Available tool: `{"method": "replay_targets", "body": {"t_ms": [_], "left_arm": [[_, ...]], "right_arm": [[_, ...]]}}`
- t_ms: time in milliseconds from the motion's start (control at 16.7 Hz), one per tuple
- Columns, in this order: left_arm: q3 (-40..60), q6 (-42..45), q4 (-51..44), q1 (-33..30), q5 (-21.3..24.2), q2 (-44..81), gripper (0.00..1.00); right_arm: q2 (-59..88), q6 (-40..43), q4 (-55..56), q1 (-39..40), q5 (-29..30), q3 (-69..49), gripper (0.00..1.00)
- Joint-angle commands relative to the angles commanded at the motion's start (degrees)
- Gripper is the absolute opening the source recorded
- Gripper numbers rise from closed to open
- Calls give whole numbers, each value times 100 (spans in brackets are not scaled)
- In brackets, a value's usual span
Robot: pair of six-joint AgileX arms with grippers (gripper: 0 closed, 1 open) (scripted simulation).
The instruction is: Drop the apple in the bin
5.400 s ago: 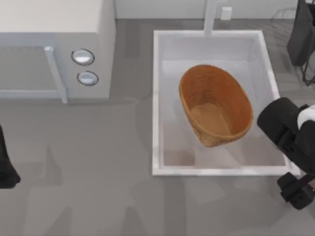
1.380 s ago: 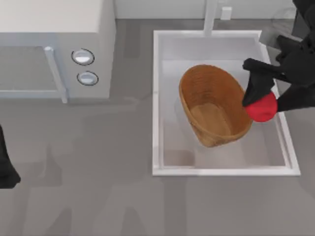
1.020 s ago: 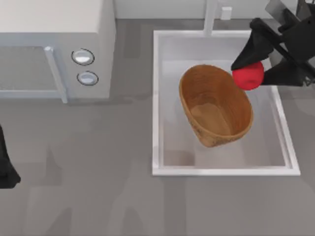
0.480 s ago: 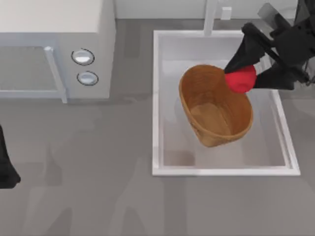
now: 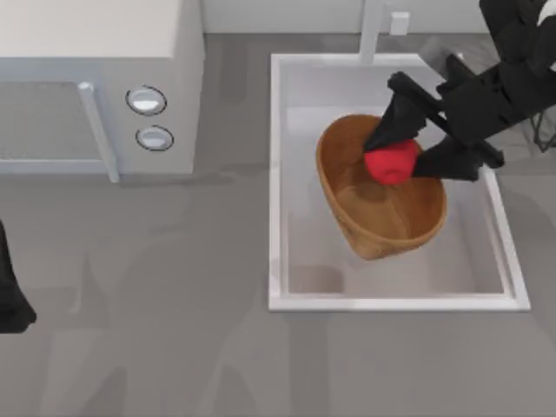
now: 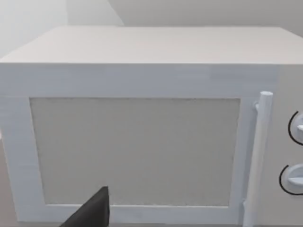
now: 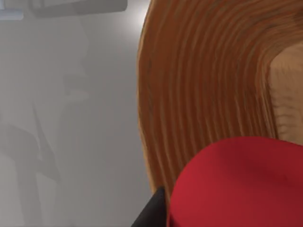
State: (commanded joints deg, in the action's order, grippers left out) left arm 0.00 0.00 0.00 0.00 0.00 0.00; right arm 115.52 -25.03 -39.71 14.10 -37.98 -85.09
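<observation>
apple (image 5: pixel 391 162) between right hand (image 5: pixel 401 159) fingers

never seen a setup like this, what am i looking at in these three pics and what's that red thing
This is a simulated two-armed robot at a counter. The overhead picture looks down; the other two come from cameras on each arm's wrist. The right claw holds a red apple over a wicker basket, which sits in a white sink. Its wrist camera sees the apple and basket wall up close. The left arm is parked at the left edge, its camera facing a microwave.
</observation>
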Motion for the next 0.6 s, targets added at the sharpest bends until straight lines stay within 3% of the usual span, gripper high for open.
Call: {"method": "replay_targets", "body": {"t_ms": [120, 600], "left_arm": [[0, 0, 0, 0, 0, 0, 100], [0, 0, 0, 0, 0, 0, 100]], "right_arm": [[0, 0, 0, 0, 0, 0, 0], [0, 0, 0, 0, 0, 0, 60]]}}
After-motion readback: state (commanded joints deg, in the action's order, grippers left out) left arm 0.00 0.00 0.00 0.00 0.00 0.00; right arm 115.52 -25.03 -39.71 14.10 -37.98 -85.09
